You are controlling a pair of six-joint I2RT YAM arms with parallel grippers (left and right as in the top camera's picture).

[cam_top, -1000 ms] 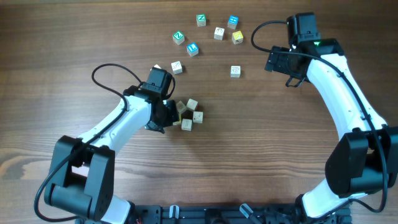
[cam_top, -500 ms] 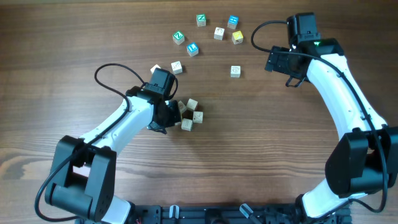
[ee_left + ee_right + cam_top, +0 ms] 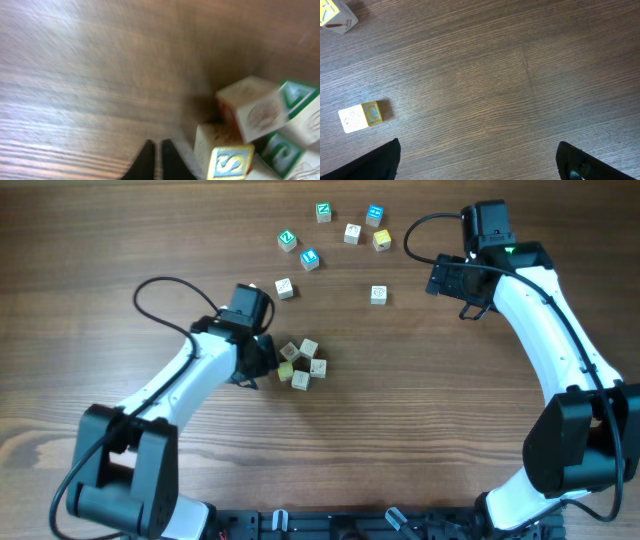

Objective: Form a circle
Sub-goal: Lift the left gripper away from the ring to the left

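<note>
Your table [image 3: 420, 430] is dark wood with a fine grain, matt and smooth. The cubes of the circle [image 3: 309, 348] look like pale bare wood with printed faces (perhaps lightly varnished; the left wrist view is blurred). The right arm [image 3: 540, 300] and left arm [image 3: 190, 380] wear glossy white plastic shells over matt black joints.

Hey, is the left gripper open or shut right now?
Shut. In the left wrist view the left gripper has its fingertips almost touching, nothing between them, with the cube cluster just beside it.

The left pincer [image 3: 155, 146] is pressed closed, the right pincer [image 3: 477, 156] spread wide
</note>
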